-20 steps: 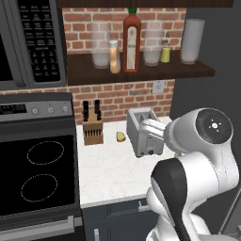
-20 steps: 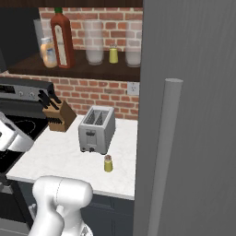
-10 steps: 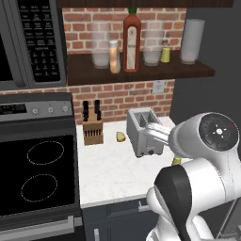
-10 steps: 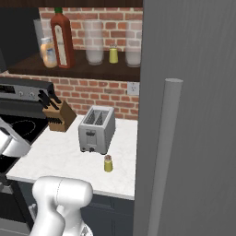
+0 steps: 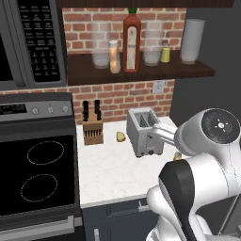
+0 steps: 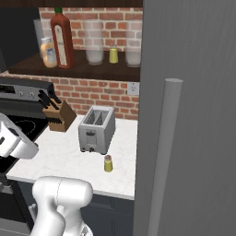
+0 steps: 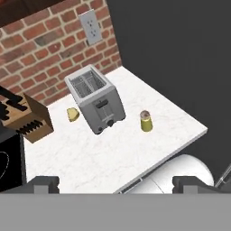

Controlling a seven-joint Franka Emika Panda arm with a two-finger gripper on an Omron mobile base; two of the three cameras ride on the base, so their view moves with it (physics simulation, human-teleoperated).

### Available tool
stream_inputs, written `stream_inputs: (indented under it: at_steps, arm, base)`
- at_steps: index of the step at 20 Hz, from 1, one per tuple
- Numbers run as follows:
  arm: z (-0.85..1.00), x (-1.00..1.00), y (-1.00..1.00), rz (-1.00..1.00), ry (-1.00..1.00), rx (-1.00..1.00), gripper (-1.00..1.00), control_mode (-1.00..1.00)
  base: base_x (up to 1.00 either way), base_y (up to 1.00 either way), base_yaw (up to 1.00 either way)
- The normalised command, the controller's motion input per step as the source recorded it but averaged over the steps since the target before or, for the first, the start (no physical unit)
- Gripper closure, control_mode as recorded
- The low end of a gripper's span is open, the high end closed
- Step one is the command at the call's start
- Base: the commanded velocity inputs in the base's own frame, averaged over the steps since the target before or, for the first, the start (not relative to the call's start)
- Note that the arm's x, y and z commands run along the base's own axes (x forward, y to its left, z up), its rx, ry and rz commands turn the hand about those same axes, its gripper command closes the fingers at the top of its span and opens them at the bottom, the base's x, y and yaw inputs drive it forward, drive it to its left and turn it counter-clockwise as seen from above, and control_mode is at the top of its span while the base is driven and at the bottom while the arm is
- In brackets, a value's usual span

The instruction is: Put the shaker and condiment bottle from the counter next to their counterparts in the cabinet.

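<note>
The shaker [image 7: 145,121] stands upright on the counter [image 7: 90,153], just in front of the toaster [image 7: 95,98] and apart from it; the condiment bottle [image 5: 114,57] already sits on the cabinet [image 5: 141,71] shelf beside the tall red bottle [image 5: 132,36]; the gripper [image 7: 115,182] hangs above the counter with jaws spread wide, holding nothing; the shaker looks small, rigid and light, likely smooth-sided; best taken across the body below the cap, jaws square, since it could tip.
</note>
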Motion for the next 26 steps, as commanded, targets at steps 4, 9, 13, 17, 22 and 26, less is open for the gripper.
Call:
stream_inputs:
  at_steps: [4, 9, 13, 17, 22, 26]
  arm:
    - [-0.69, 0.00, -0.33, 0.00, -0.19, 0.00, -1.00, -1.00]
    - [-0.70, 0.00, -0.37, 0.00, -0.20, 0.00, -1.00, -1.00]
    - [-0.74, 0.00, -0.33, 0.00, -0.22, 0.00, -1.00, -1.00]
    - [-0.84, 0.00, -0.31, 0.00, -0.26, 0.00, -1.00, -1.00]
    - [-0.97, 0.00, -0.26, -0.04, -0.37, -0.01, -1.00, -1.00]
    - [-1.00, 0.00, -0.19, -0.05, -0.45, -0.03, -1.00, -1.00]
  base:
    - [0.00, 0.00, 0.00]
    - [0.00, 0.00, 0.00]
    - [0.00, 0.00, 0.00]
    - [0.00, 0.00, 0.00]
    - [0.00, 0.00, 0.00]
    - [0.00, 0.00, 0.00]
